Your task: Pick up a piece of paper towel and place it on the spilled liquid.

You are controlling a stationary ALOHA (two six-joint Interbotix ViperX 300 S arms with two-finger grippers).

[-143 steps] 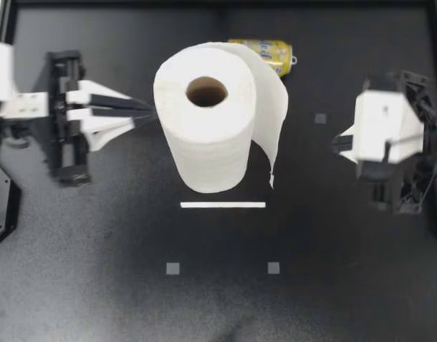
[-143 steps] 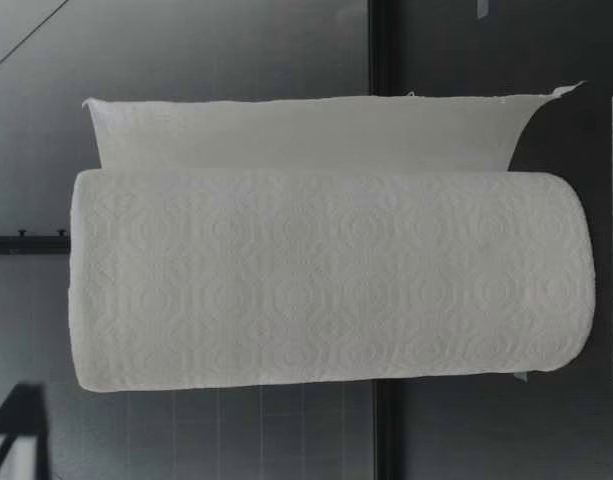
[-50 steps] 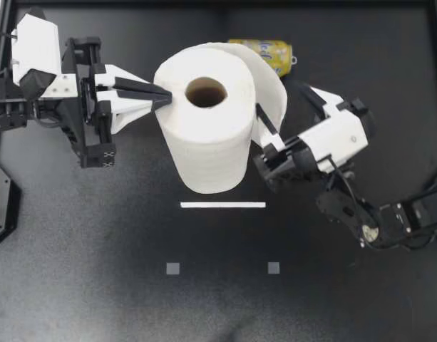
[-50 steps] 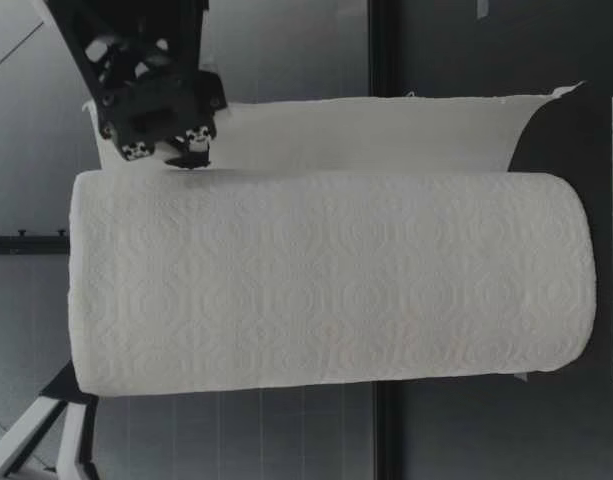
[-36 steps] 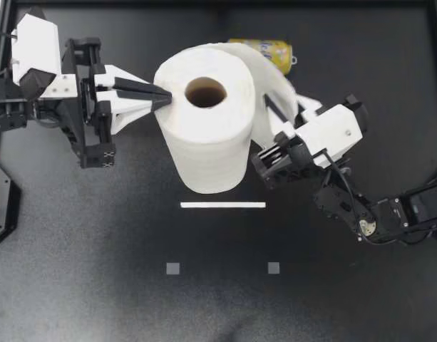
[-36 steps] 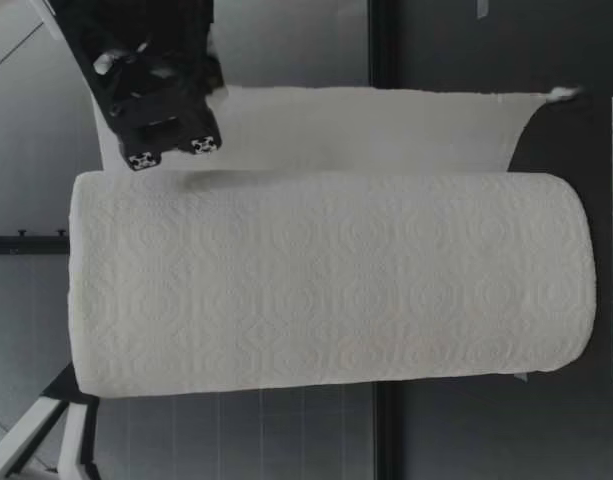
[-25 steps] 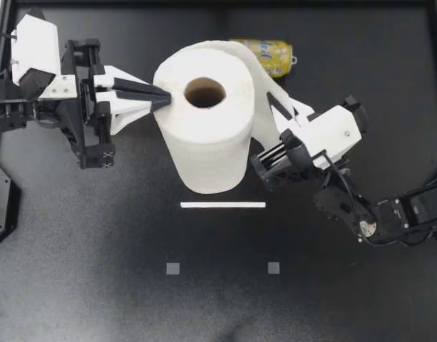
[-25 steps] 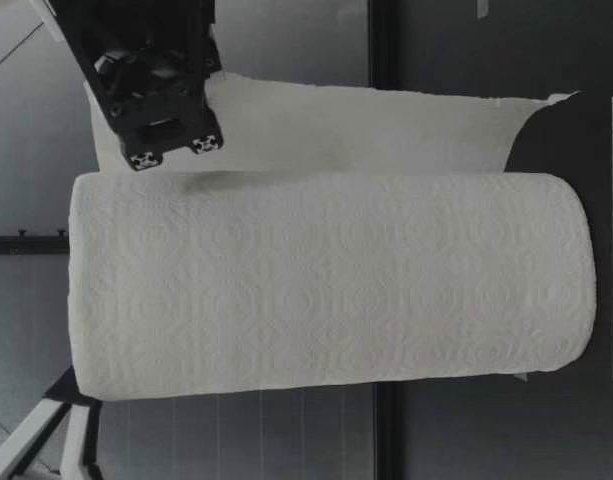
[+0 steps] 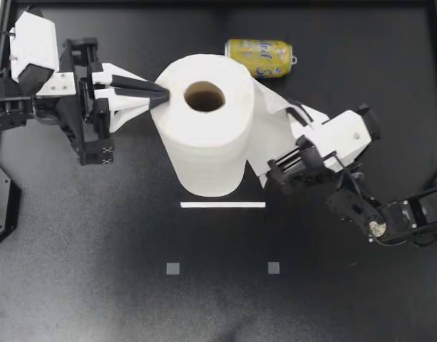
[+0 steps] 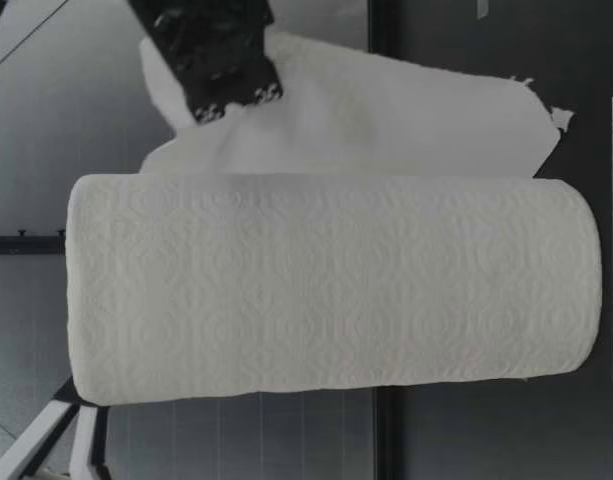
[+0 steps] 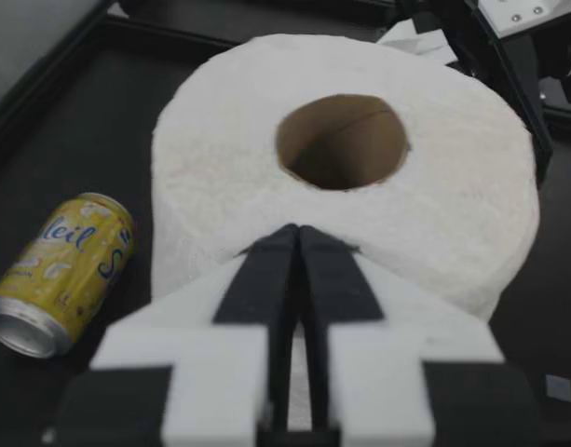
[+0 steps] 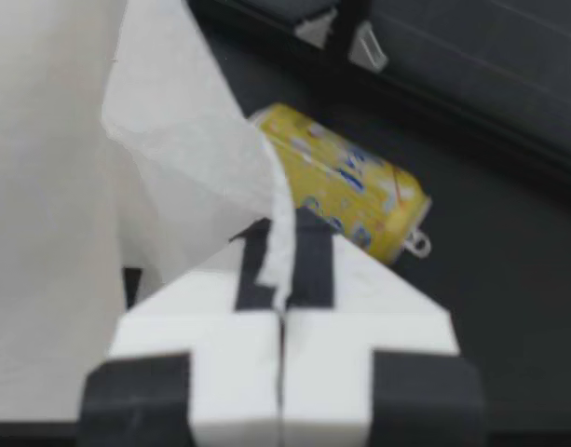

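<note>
A white paper towel roll [image 9: 204,132] stands upright mid-table. Its loose sheet [image 9: 268,125] is drawn out sideways toward my right gripper [image 9: 292,114], which is shut on the sheet's upper edge. In the right wrist view the sheet [image 12: 187,158] runs pinched between the shut fingertips [image 12: 308,237]. My left gripper [image 9: 163,93] is shut, its tips resting against the roll's top rim [image 11: 266,223] near the cardboard core. In the low view the roll [image 10: 331,285] fills the front, and my right gripper [image 10: 216,50] holds the sheet [image 10: 386,120] up high behind it. No liquid can be made out.
A yellow can [image 9: 259,57] lies on its side behind the roll, also seen as the can [image 12: 346,182] just ahead of the right gripper. A white strip [image 9: 222,204] and two small grey squares [image 9: 173,268] [image 9: 274,268] mark the table in front.
My right gripper closed on the loose sheet and pulled it away from the roll, spreading it outward. The left gripper has kept its place at the roll's top rim.
</note>
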